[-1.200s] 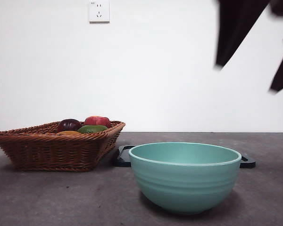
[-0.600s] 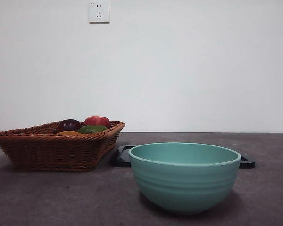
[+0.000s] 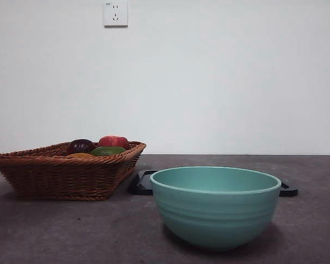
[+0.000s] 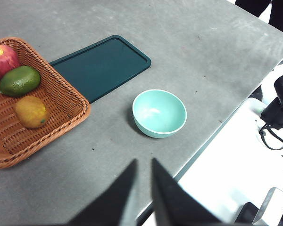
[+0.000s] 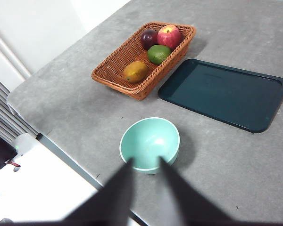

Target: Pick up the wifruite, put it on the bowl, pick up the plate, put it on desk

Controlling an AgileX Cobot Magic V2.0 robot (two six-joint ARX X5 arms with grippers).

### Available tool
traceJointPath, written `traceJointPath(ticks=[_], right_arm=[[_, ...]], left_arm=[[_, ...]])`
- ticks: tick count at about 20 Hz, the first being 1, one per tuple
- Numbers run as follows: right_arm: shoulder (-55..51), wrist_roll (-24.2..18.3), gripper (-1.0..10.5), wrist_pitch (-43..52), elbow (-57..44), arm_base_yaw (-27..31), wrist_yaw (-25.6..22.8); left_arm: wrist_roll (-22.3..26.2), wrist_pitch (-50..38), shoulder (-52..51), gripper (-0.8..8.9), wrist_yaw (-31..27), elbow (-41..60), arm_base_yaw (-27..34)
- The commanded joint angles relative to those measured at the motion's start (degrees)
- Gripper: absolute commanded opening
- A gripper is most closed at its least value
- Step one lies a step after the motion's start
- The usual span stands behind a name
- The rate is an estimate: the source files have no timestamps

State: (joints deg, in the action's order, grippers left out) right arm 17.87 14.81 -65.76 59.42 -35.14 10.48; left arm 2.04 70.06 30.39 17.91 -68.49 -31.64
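Note:
The wifruite (image 4: pixel 31 111) is a small brown-orange oval fruit lying in the wicker basket (image 4: pixel 61 101). It also shows in the right wrist view (image 5: pixel 135 71) and just peeks over the basket rim in the front view (image 3: pixel 80 155). The mint-green bowl (image 3: pixel 215 206) stands empty on the desk (image 3: pixel 55 236), in front of the flat dark green plate (image 4: pixel 101 66). My left gripper (image 4: pixel 143 162) hangs high above the desk's edge, empty, with a narrow gap between the jaws. My right gripper (image 5: pixel 145 162) is high above the bowl (image 5: pixel 150 143), nearly closed and empty.
The basket (image 3: pixel 60 173) also holds a red apple (image 5: pixel 169 36), a green fruit (image 5: pixel 159 54) and a dark purple fruit (image 5: pixel 149 38). The dark plate (image 5: pixel 224 94) lies beside the basket. A wall with a socket (image 3: pixel 115 13) stands behind the desk.
A dark arm that showed at the top right of the front view one second ago has left that view. The bowl, basket and plate have not moved.

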Motion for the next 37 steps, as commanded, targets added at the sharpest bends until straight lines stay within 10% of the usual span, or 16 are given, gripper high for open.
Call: traceJointPath(ticks=[1,11,16,22,26,37], right_arm=[[0.28,-0.61,0.1,0.48,0.66,-0.33,0.0],[0.28,-0.61,0.1,0.52,0.66,-0.35,0.0],[0.28,-0.61,0.1,0.52,0.66,-0.35,0.0],[0.28,-0.61,0.1,0.52,0.66,-0.35,-0.02],[0.28,-0.61,0.1,0.52,0.66,-0.35,0.0],[0.28,-0.61,0.1,0.55,0.66,-0.35,0.0]], left_arm=[[-0.13,-0.7,0.13,0.09,0.15,-0.55,-0.37],[-0.13,-0.72,0.13,0.09,0.15,-0.55,-0.35],[0.28,-2.58,-0.48,0.09,0.33,2.29,12.31],[-2.93,-35.54,-13.57,0.09,0.07,31.32,27.45],[-5.44,-53.68,-23.82,0.09,-10.27,50.21,28.74],[-7.26,-57.31,-30.08,0.09,-19.71,64.89,28.85]])
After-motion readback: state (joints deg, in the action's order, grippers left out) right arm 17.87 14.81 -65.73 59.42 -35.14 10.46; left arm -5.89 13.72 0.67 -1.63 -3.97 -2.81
